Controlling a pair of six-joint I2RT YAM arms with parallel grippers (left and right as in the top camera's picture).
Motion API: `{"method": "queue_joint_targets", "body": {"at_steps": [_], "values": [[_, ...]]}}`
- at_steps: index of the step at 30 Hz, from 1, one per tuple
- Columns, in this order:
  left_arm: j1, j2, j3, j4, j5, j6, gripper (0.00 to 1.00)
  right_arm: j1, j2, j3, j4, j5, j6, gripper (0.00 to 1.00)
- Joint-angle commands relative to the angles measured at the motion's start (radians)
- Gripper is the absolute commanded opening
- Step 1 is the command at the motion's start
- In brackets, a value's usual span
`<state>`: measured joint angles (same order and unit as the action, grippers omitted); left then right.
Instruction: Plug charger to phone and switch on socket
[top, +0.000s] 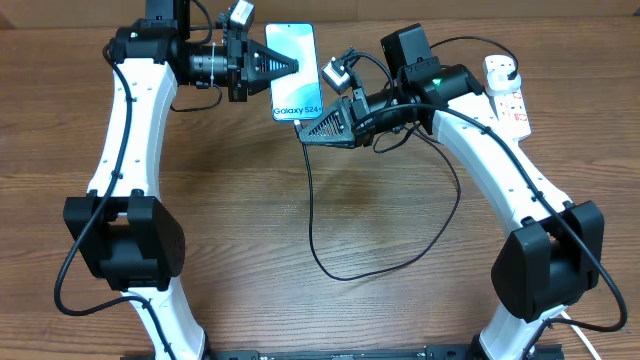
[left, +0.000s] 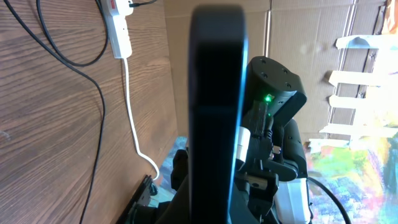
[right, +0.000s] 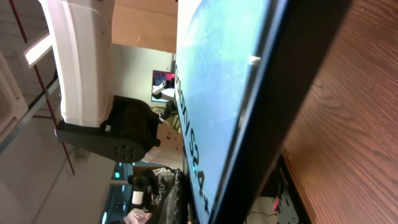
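Overhead, left end effector clamping phone, right end effector pinching charger

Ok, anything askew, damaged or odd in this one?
Nothing stands out. The slim black-edged smartphone with a lit blue screen sits between the left gripper and the right gripper; the thin black charger cable loops loosely across the wooden table; the white power strip looks intact.

Blue-teal phone screen, black text; white socket, red markings; black charger.
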<state>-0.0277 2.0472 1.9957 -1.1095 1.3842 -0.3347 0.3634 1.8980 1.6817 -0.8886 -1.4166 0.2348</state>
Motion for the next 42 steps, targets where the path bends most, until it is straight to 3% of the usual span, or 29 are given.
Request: {"method": "queue_joint_targets", "body": {"at_steps": [1,27,42], "values": [[-0.027,-0.005,0.002,-0.026,0.084,0.012,0.04,-0.003,-0.009,0.014,0.032,0.049,0.054,0.04],[-0.027,-0.005,0.002,-0.054,0.083,-0.074,0.04,0.057,-0.009,0.014,0.255,0.197,0.316,0.04],[-0.003,-0.005,0.002,-0.041,0.019,-0.119,0.04,0.056,-0.009,0.014,0.275,0.228,0.345,0.04]]}}
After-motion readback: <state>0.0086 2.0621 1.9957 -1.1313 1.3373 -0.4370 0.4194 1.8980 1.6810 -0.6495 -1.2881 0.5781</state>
